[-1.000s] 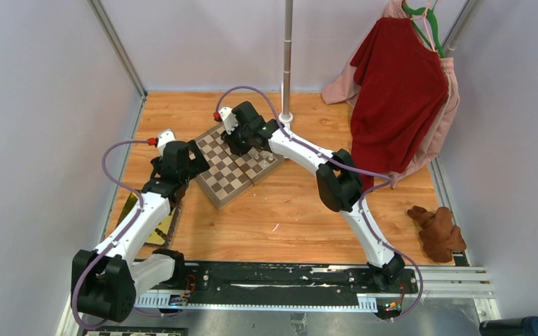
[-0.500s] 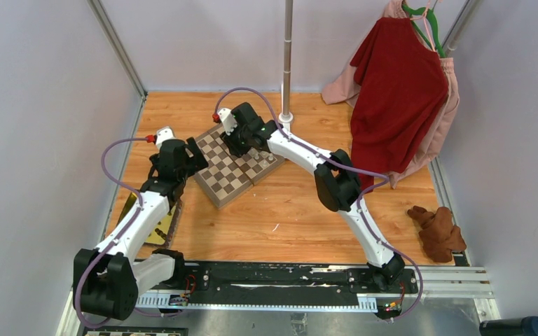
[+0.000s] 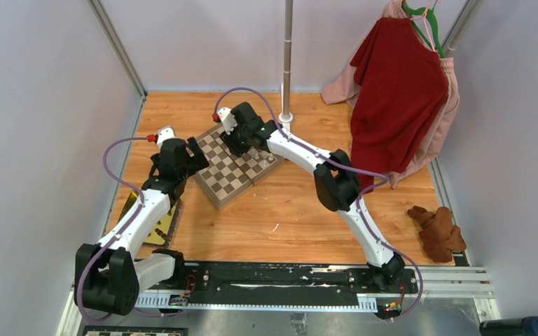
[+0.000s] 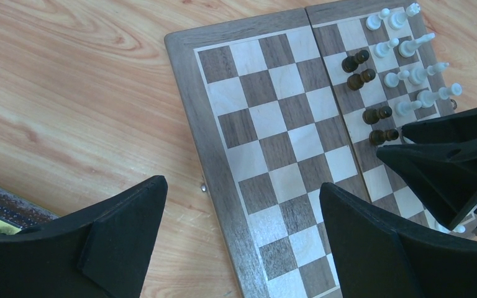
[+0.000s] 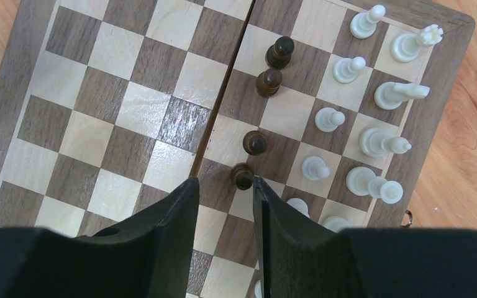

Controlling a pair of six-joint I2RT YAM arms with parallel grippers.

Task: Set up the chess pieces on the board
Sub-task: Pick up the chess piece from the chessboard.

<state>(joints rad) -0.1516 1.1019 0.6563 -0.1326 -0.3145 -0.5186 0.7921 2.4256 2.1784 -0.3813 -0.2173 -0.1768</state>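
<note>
1. My right pincer (image 5: 225, 182) has spread since a second ago; it is released, gripping nothing.
2. The board (image 3: 235, 171) lies on the wooden surface (image 3: 287, 210).
3. My left pincer (image 4: 242, 187) hangs wide open over the board's rim.
4. White chess pieces (image 5: 372, 141) line one edge; four dark pawns (image 5: 254, 143) stand beside them, one at my right fingertips.

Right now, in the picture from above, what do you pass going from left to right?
First the yellow tray → chessboard → metal pole → red shirt → brown cloth.
</note>
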